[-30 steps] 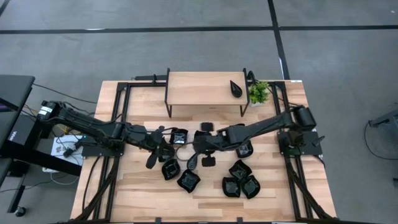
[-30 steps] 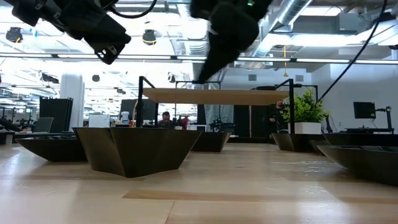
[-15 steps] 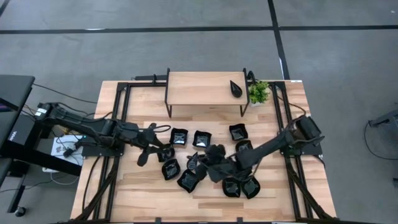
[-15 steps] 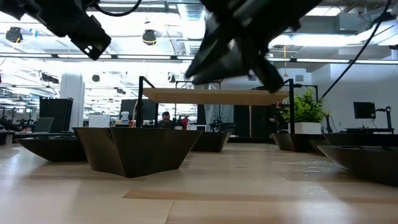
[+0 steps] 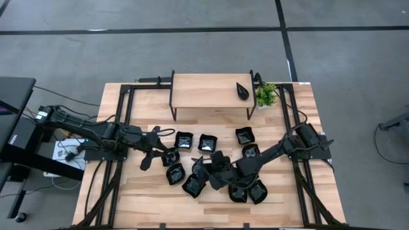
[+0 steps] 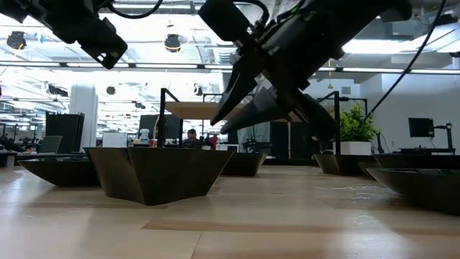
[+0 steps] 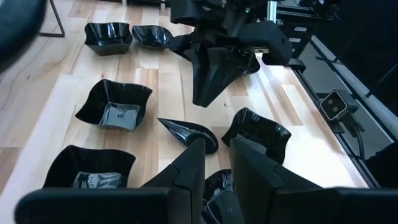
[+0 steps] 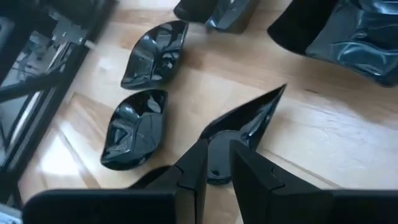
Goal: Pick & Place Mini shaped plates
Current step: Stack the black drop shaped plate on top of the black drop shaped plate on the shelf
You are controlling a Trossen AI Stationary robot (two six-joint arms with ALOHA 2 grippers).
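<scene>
Above mid-table, a teardrop plate (image 8: pixel 239 134) is being approached by the right gripper (image 5: pixel 199 167), fingers narrowly parted, empty; one plate (image 5: pixel 242 91) is shelved, the rest are waiting.

Light wooden slatted table (image 5: pixel 153 204), the landmark for the entries below.

- Small wooden shelf on a black metal frame (image 5: pixel 210 90): stands on the table at its far edge, roughly centred; seen in the low view as a raised board (image 6: pixel 188 109).
- Green potted plant in a white pot (image 5: pixel 266 95): on the table, just beside the shelf's right end; upright (image 6: pixel 353 128).
- Grey floor with dark lines (image 5: pixel 192 38): surrounds the table.
- Black desk or cart (image 5: pixel 14 118): off the table's left side.
- Person (image 6: pixel 191 137): far behind the table, small, in the room beyond.
</scene>
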